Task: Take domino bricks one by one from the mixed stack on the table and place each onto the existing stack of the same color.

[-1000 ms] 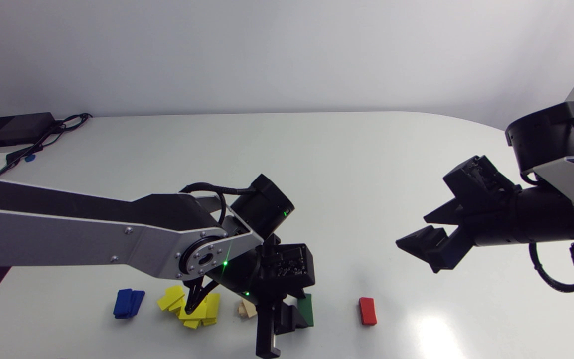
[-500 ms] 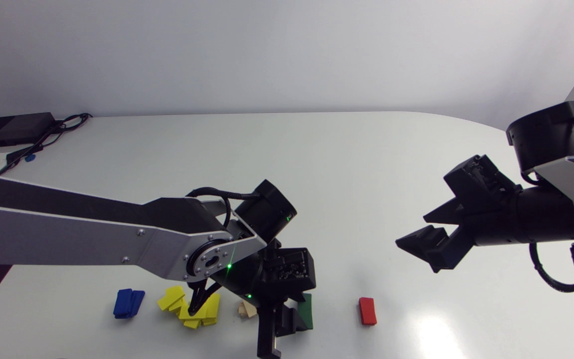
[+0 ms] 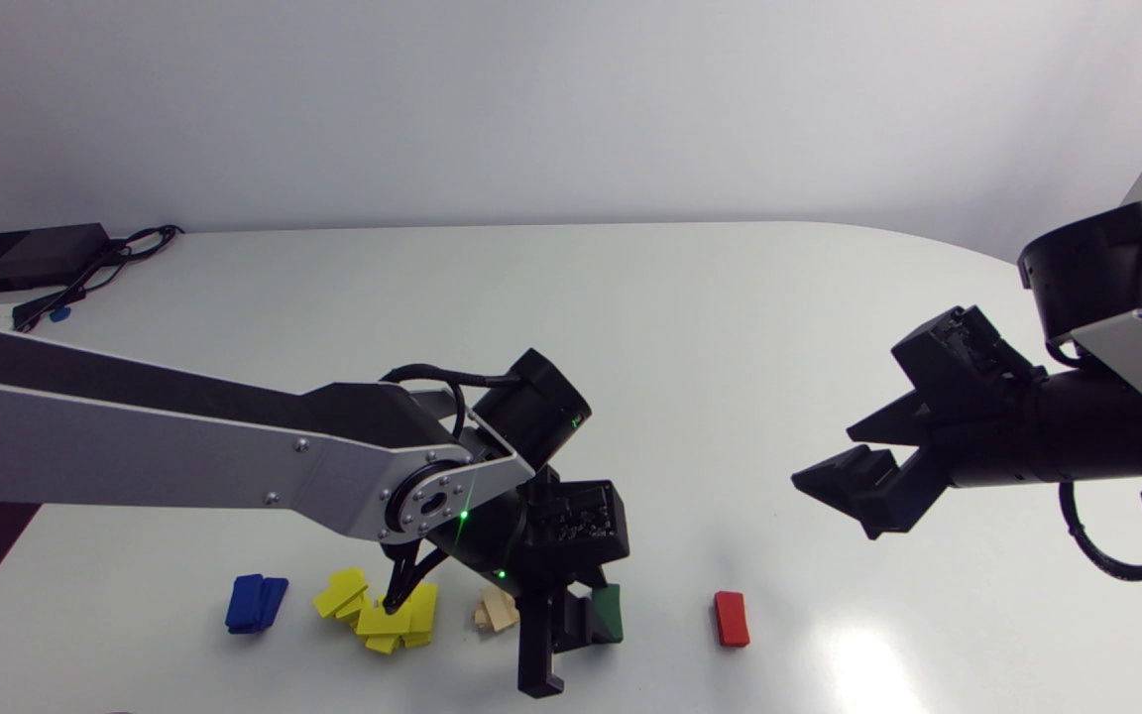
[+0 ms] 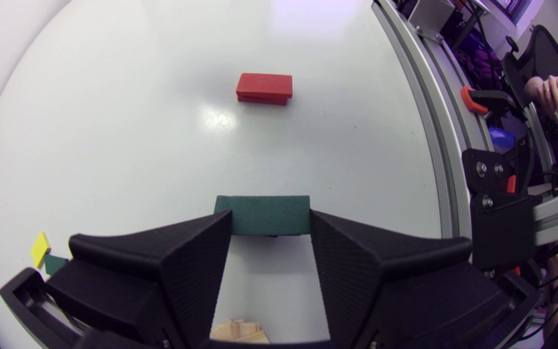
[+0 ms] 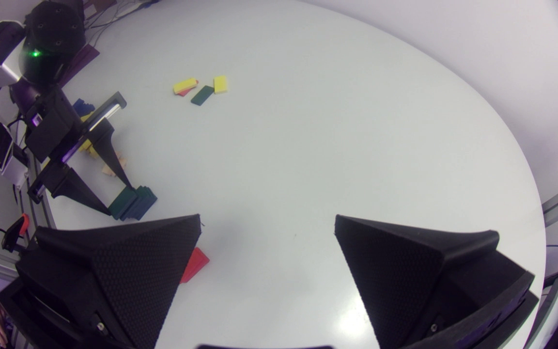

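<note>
**White table, green brick in my left claw**

Pale and bare-topped, the table is filling the head view. My left arm is lying across it from the left edge, and my left claw is hanging low at the near side, right against the green brick. Blue bricks, a yellow heap and pale wooden bricks are sitting in a row beside it. A red brick is lying apart on the other side. My right claw is hovering well away, fingers spread.

From my left wrist, I am pinching the green brick by its two ends, one fingertip on each. The red brick is lying ahead and the wooden bricks are showing under the claw.

From my right wrist, my fingers are standing wide apart, and the red brick is peeking out from behind one of them. My left claw is meeting the top of a green stack. The mixed group is lying farther off, well apart from that stack.
</note>
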Available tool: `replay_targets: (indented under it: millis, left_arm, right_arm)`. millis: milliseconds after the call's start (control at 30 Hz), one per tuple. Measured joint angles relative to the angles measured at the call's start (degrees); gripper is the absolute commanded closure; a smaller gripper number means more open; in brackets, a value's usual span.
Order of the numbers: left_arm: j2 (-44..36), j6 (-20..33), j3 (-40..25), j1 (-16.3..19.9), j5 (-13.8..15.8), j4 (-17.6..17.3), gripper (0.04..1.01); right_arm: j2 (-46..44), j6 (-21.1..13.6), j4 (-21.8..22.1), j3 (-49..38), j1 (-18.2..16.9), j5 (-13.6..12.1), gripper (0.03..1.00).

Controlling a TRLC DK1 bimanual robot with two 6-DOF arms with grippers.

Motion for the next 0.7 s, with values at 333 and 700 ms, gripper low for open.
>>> replay_targets:
  millis: [333,700]
  left_arm:
    - [1.29,0.02,0.46,0.2,0.02,0.11,0.802]
    - [1.38,0.07,0.48,0.33,0.02,0.42,0.549]
  right_arm:
    - [0.0,-0.44,0.0,0.0,-0.52,-0.17,0.066]
    - [0.0,-0.61,0.0,0.0,-0.74,-0.2,0.066]
